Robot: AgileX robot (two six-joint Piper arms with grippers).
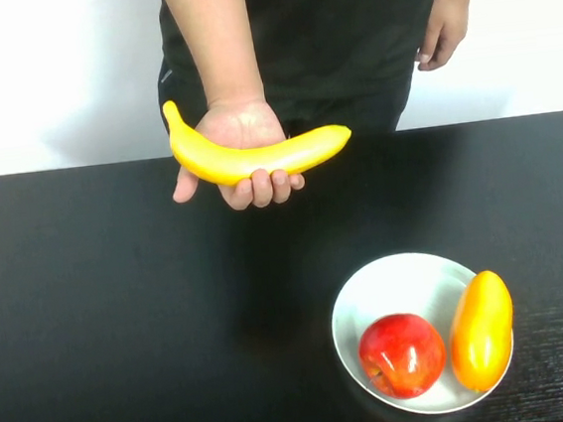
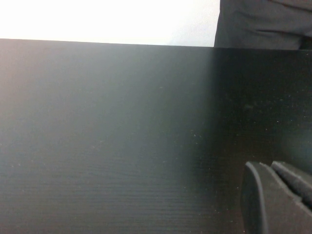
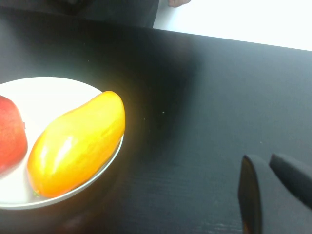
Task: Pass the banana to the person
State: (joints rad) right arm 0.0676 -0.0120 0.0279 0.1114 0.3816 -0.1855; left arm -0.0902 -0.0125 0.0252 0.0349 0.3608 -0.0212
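The banana [image 1: 256, 154] is long, curved and yellow, and lies across the person's open palm [image 1: 242, 135] above the table's far edge. The person [image 1: 344, 35] wears a black shirt and stands behind the table; the other hand [image 1: 443, 26] hangs at the side. My left gripper [image 2: 265, 165] is shut and empty, low over bare black table on the left side. My right gripper [image 3: 263, 158] is shut and empty, beside the white bowl [image 3: 58, 87]. Neither gripper shows in the high view. The person's dark clothing also shows in the left wrist view [image 2: 263, 24].
A white bowl [image 1: 388, 280] at the front right holds a red apple [image 1: 402, 355] and a plump yellow-orange oval fruit [image 1: 481, 329]; that fruit also shows in the right wrist view [image 3: 78, 144]. The black table [image 1: 101, 308] spans the view.
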